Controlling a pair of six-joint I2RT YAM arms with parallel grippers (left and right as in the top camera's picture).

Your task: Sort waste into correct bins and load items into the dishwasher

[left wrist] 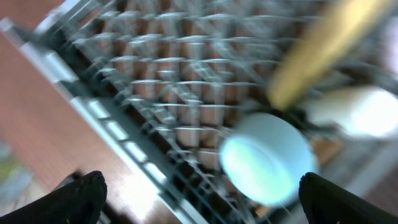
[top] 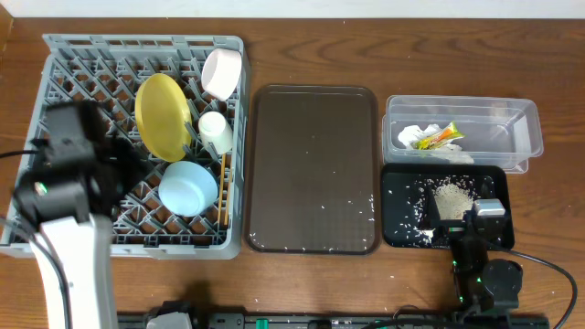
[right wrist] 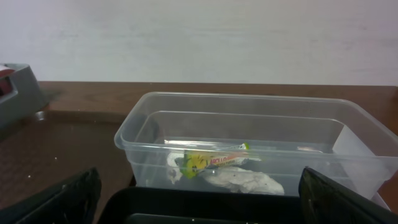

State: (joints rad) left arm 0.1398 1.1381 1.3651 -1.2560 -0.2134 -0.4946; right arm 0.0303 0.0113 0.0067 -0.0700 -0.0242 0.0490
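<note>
The grey dish rack [top: 55,55] holds the yellow plate [top: 163,114] on edge, the light-blue bowl [top: 187,187], two white cups [top: 222,73] [top: 217,131] and the chopsticks [top: 223,187]. My left gripper [left wrist: 199,199] is open and empty over the rack's left front; its blurred view shows the blue bowl [left wrist: 267,158] and the plate [left wrist: 323,46]. The clear tub [top: 521,123] holds the white napkin [top: 411,137] and the yellow-green wrapper [top: 437,138]. The black tray [top: 398,206] holds rice scraps [top: 448,194]. My right gripper [right wrist: 199,199] is open and empty above the middle of the black tray, facing the tub [right wrist: 249,124].
The dark-brown serving tray [top: 315,169] lies between the rack and the bins, with a few rice specks near its front and right edge. The left arm [top: 69,201] covers the rack's left front part. The right arm base [top: 484,274] sits at the table's front right.
</note>
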